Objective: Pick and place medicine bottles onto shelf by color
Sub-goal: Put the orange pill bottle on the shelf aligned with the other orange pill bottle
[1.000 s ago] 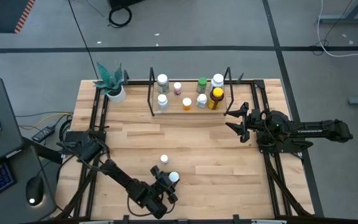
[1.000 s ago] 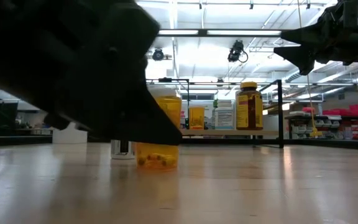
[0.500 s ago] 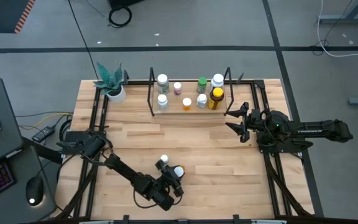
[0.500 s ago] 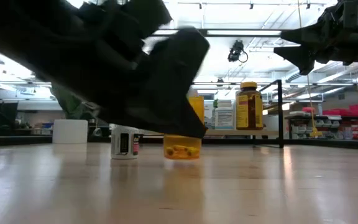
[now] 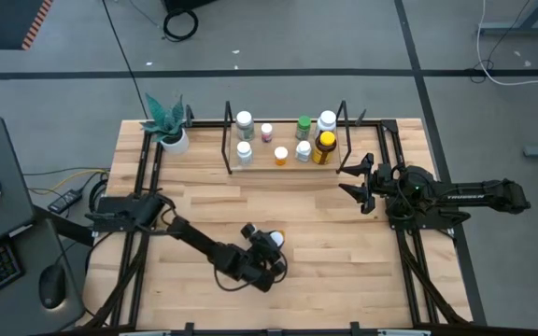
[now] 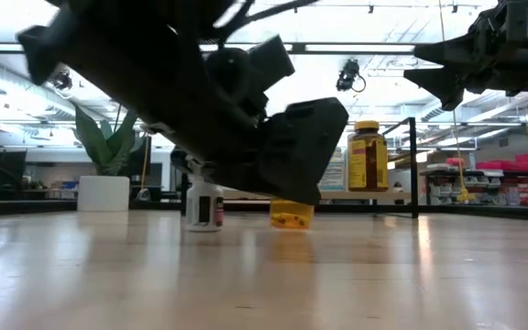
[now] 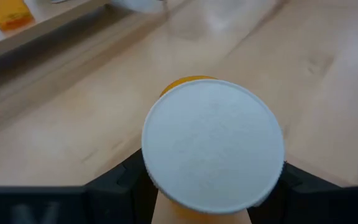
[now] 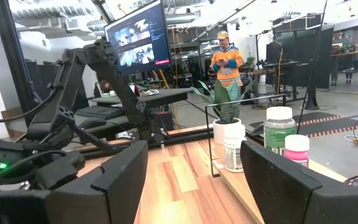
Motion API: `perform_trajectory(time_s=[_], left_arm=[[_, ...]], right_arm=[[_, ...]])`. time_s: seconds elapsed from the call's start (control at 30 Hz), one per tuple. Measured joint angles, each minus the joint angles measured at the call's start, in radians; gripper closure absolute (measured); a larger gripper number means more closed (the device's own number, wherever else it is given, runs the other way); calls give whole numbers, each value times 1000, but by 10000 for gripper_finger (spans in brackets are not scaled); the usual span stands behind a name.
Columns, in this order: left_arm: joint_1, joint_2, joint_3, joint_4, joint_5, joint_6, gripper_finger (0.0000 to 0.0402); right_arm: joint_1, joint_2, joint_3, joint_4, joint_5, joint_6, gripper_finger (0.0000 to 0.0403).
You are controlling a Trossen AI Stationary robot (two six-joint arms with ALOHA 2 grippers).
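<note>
Carry step: left gripper (image 7: 213,186) pinches the white-capped orange bottle (image 7: 211,146), shelf (image 5: 288,164) well ahead, right gripper (image 5: 351,180) idles spread.

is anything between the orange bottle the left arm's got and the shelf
Nothing visible between them. The left gripper holds the orange bottle by its sides, and bare wood runs from it to the shelf. A white bottle stands just beside the gripper, off that line. The shelf's front row does already hold bottles.
</note>
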Motion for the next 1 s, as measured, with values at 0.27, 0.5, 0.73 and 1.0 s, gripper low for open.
perform_trajectory(time_s=[0.27, 0.5, 0.73, 1.0], left_arm=[[66, 0, 0, 93, -14, 87, 209], [149, 0, 0, 186, 19, 159, 209], [216, 0, 36, 209, 29, 188, 209], [222, 0, 100, 203, -27, 279, 209]], right_arm=[[0, 0, 0, 0, 0, 0, 138], [0, 0, 0, 0, 0, 0, 138], [0, 0, 0, 0, 0, 0, 138], [0, 0, 0, 0, 0, 0, 138]])
